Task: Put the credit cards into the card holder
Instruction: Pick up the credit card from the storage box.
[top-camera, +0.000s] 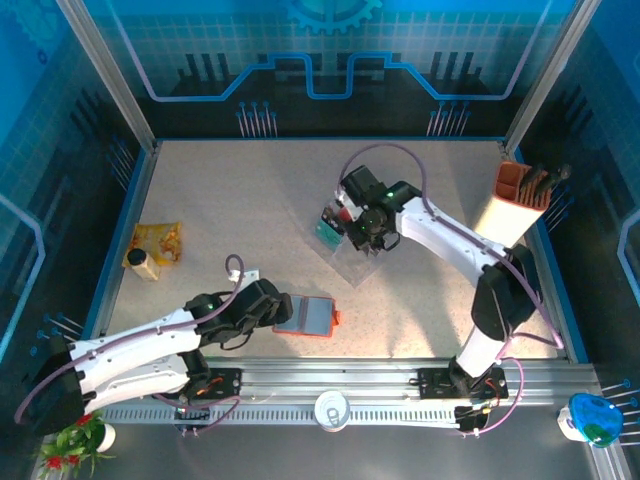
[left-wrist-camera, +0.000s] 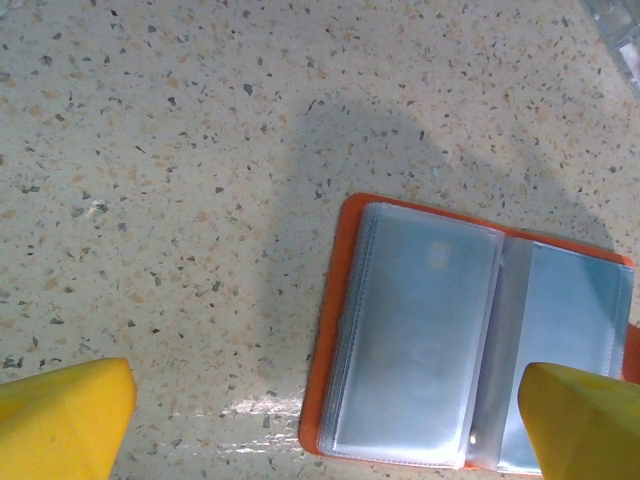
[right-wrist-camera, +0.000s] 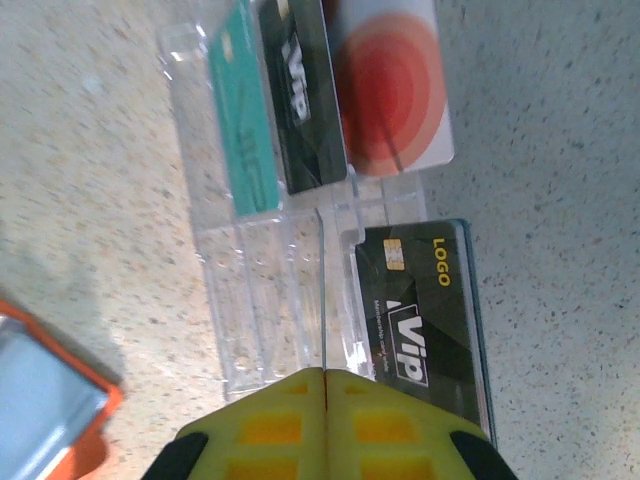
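Right tool (right-wrist-camera: 325, 400), mine: pads closed on something thin over the clear tray (right-wrist-camera: 250, 300), which holds three credit cards (right-wrist-camera: 300, 100), teal, black and red-and-white. Black VIP card (right-wrist-camera: 420, 320) lies against the tray. My left tool (left-wrist-camera: 320, 425): spread wide above the card holder (left-wrist-camera: 430, 330), open flat on the bench (left-wrist-camera: 150, 200).

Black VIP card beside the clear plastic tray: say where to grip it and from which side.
Pinch the thin black VIP card across its long edges, coming from above. It lies flat, and its tray-side edge seems to overlap the clear plastic tray, likely leaving a lip there.
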